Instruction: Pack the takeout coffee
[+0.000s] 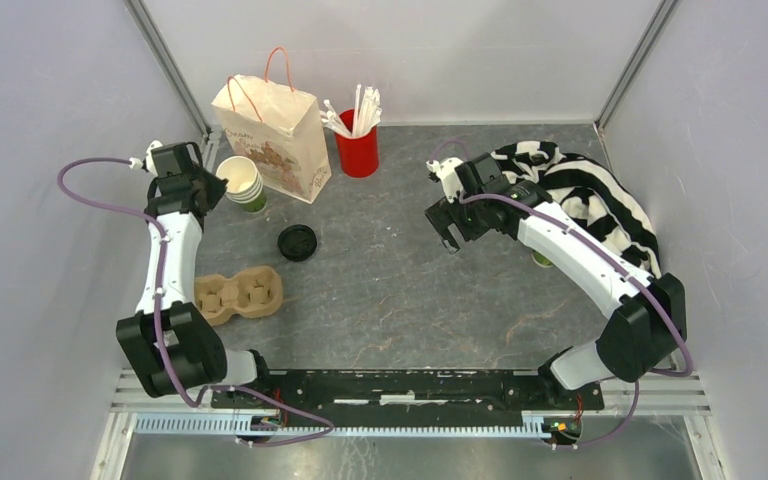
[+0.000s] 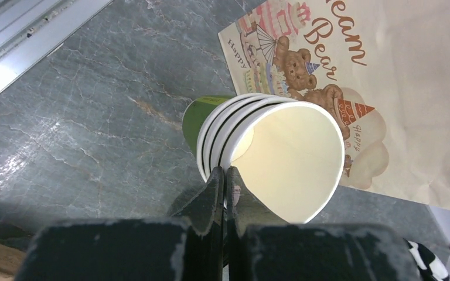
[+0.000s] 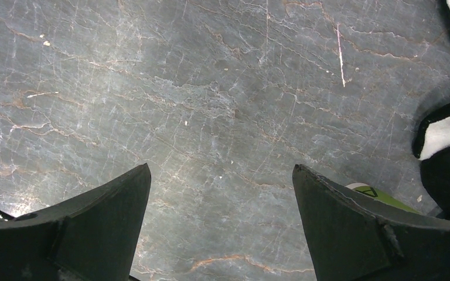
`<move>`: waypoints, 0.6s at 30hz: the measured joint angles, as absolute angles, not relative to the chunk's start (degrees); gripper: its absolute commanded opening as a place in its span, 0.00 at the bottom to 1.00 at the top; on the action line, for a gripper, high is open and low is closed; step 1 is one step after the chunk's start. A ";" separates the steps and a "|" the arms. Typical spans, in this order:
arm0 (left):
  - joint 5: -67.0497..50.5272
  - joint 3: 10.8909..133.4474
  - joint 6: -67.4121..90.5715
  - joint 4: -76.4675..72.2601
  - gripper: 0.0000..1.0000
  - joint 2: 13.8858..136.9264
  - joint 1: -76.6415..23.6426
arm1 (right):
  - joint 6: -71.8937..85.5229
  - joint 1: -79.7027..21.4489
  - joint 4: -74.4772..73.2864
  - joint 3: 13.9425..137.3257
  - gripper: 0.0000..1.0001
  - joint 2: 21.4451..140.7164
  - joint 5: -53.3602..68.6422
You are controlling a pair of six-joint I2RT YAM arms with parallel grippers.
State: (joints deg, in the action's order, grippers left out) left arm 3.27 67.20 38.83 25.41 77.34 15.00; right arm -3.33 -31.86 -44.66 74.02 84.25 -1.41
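Note:
A stack of lidless green cups point(image 1: 245, 184) with cream insides point(image 2: 287, 152) stands left of the paper bag. My left gripper point(image 2: 225, 171) is shut on the rim of the top cup, one finger inside and one outside; from above it sits at the stack's left side point(image 1: 218, 188). A round black lid point(image 1: 297, 243) sits mid-table; no cup stands under it. A bit of a green cup point(image 1: 540, 260) peeks from under my right forearm and shows beside the right finger point(image 3: 381, 196). My right gripper point(image 1: 450, 240) point(image 3: 221, 167) hangs open over bare table.
A printed paper bag point(image 1: 272, 135) with red handles stands at the back left, a red cup of white sticks point(image 1: 357, 150) next to it. A brown cardboard cup carrier point(image 1: 240, 293) lies near the left arm. A black-and-white striped cloth point(image 1: 585, 195) lies at the right.

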 measured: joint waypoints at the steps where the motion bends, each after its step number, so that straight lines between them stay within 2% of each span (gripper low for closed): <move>1: 2.37 67.22 39.48 25.39 0.02 77.54 15.33 | -3.33 -31.86 -44.66 74.00 0.98 84.25 -1.39; 15: -0.38 68.71 41.78 28.69 0.02 79.11 15.22 | -3.38 -31.88 -44.66 74.00 0.98 83.94 -1.34; 18: 2.02 70.48 41.95 30.35 0.02 79.48 13.39 | -3.38 -31.92 -44.40 73.54 0.98 83.57 -1.56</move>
State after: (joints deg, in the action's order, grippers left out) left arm 2.02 70.48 41.95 30.35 79.48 13.39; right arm -3.38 -31.92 -44.40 73.54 83.57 -1.56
